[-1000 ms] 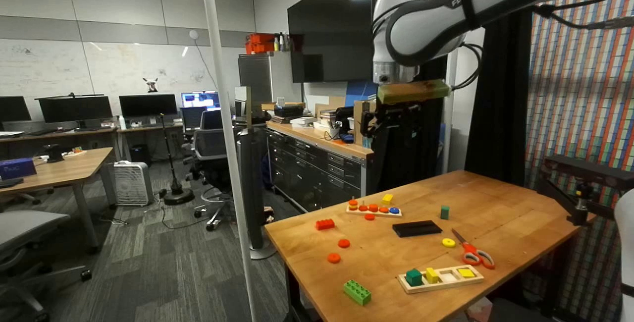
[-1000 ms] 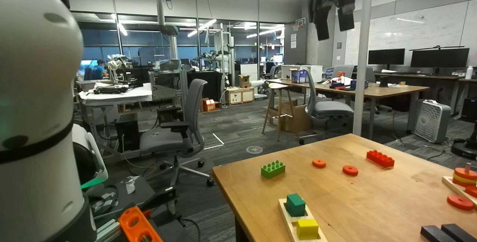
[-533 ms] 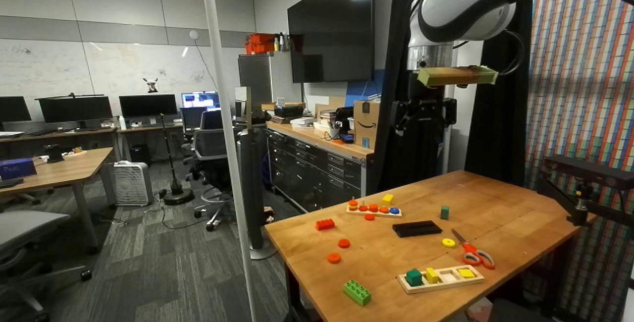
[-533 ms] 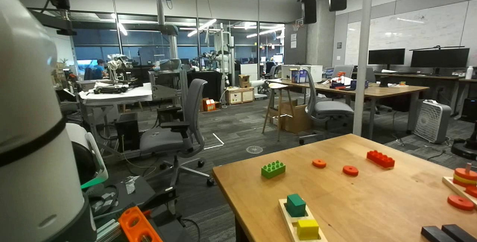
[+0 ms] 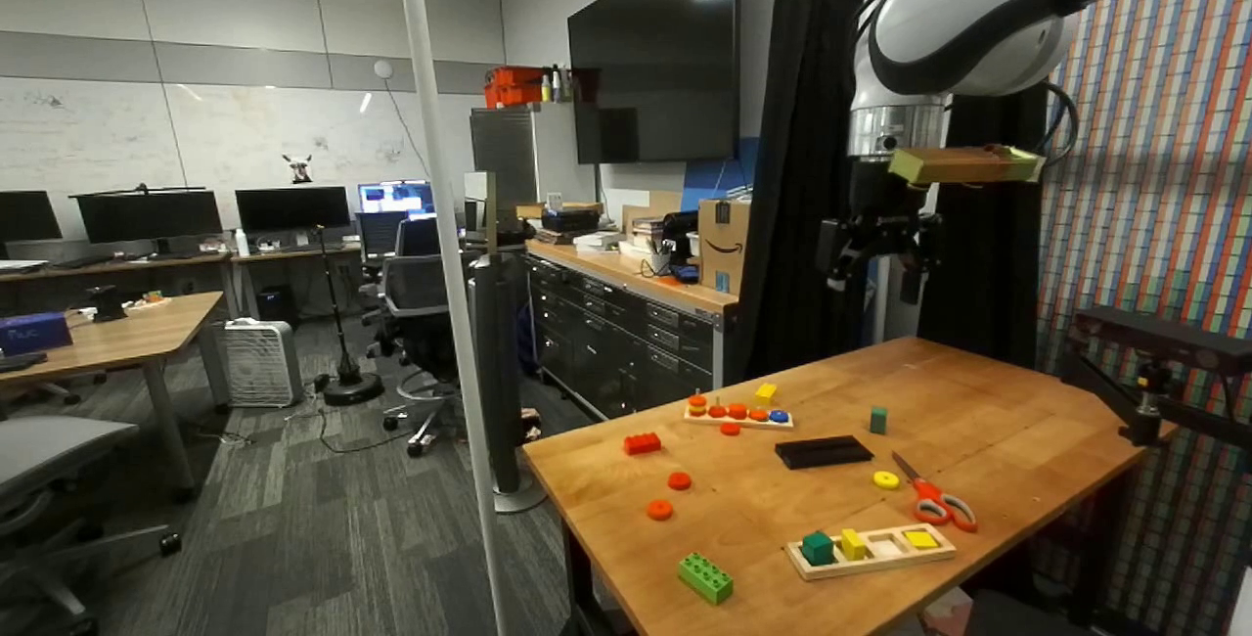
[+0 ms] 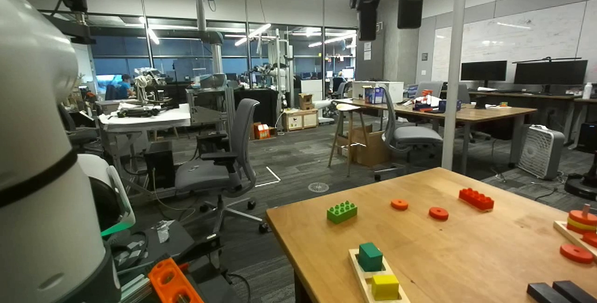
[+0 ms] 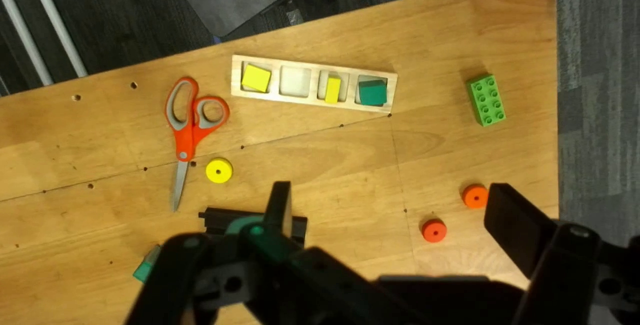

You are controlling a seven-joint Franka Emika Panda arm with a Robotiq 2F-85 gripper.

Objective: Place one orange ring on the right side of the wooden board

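An orange ring (image 7: 474,196) and a redder orange ring (image 7: 434,230) lie flat on the table in the wrist view. Both also show in both exterior views, the orange ring (image 5: 659,510) (image 6: 399,204) nearer the green brick. A third orange ring (image 5: 730,429) (image 6: 576,253) lies just beside the wooden peg board (image 5: 758,424) (image 6: 563,232). The board bears several orange rings, a yellow one and, at one end, a blue ring (image 5: 779,415). My gripper (image 5: 875,287) (image 6: 388,28) (image 7: 391,187) is open and empty, high above the table; its right finger slightly overlaps the orange ring in the wrist view.
A wooden tray (image 7: 310,103) holds yellow and green blocks. Scissors (image 7: 185,140), a yellow ring (image 7: 219,170), a black holder (image 5: 825,451), a green brick (image 7: 486,100), a red brick (image 5: 643,443), a green block (image 5: 878,420) and a yellow block (image 5: 765,392) lie on the table.
In an exterior view my arm and gripper have moved to the right, and over the last half second slightly down. The gripper has also turned. Things on the table have not moved.
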